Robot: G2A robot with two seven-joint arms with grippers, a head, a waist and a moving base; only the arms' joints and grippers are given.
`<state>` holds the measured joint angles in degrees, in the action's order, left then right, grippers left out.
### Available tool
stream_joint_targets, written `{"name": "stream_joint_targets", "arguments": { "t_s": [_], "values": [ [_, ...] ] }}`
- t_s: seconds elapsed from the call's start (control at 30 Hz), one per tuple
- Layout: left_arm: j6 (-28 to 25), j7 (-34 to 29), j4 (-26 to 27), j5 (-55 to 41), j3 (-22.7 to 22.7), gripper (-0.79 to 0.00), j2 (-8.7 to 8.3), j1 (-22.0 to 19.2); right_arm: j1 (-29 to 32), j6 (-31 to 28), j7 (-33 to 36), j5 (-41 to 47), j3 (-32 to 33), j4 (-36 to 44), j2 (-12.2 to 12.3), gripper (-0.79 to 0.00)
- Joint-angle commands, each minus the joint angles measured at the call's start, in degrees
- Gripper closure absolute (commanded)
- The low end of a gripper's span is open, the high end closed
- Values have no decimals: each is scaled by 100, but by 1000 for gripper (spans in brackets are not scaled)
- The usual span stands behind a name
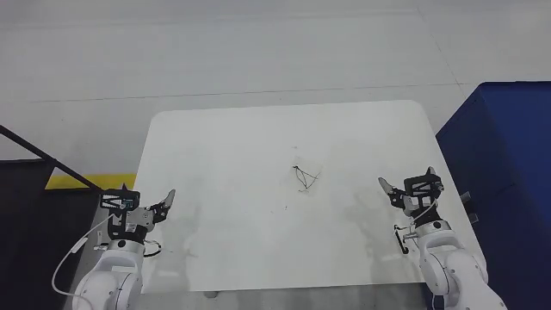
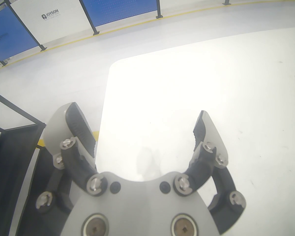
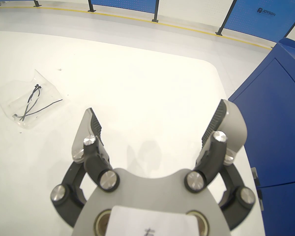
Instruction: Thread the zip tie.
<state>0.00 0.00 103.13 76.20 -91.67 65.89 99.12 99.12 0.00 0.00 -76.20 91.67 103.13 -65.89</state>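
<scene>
On table [image 1: 232, 241], right wrist view reveals clear plastic [image 3: 7, 96] with zip ties [image 3: 37, 87].

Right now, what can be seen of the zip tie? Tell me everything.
The zip tie is thin, black and plastic-looking: slender strands that cross each other, with a small lump at one end. It lies flat on a clear plastic piece near the middle of the white table. Whether it is one tie or two is unclear.

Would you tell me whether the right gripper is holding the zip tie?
No, the right gripper is open and empty, while the zip tie lies apart on clear plastic.
</scene>
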Motion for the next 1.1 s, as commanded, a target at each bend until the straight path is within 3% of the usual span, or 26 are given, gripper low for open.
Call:
{"name": "stream_joint_targets", "arguments": {
  "t_s": [0.0,0.4,0.5,0.53,0.7,0.9,0.93,1.07],
  "values": [
    [0,0,0,0,0,-784,0,0,0,0,0,0,0,0,0,-785],
    [0,0,0,0,0,-785,0,0,233,-149,-271,117,197,304,8,-785],
    [0,0,0,0,0,-785,0,0,-77,-897,672,671,500,760,63,-785],
    [0,0,0,0,0,-785,0,0,-285,-1309,1294,758,507,836,98,-785],
    [0,0,0,0,0,-785,0,0,-1932,-2224,3382,1857,58,732,156,-785],
    [0,0,0,0,0,-785,0,0,-3739,-1843,5420,2807,-1232,-35,66,-785],
    [0,0,0,0,0,-785,0,0,-4000,-1667,5537,2716,-1383,-139,45,-785],
    [0,0,0,0,0,-785,0,0,-4000,-1667,5537,2716,-1383,-139,45,-785]
  ]
}}
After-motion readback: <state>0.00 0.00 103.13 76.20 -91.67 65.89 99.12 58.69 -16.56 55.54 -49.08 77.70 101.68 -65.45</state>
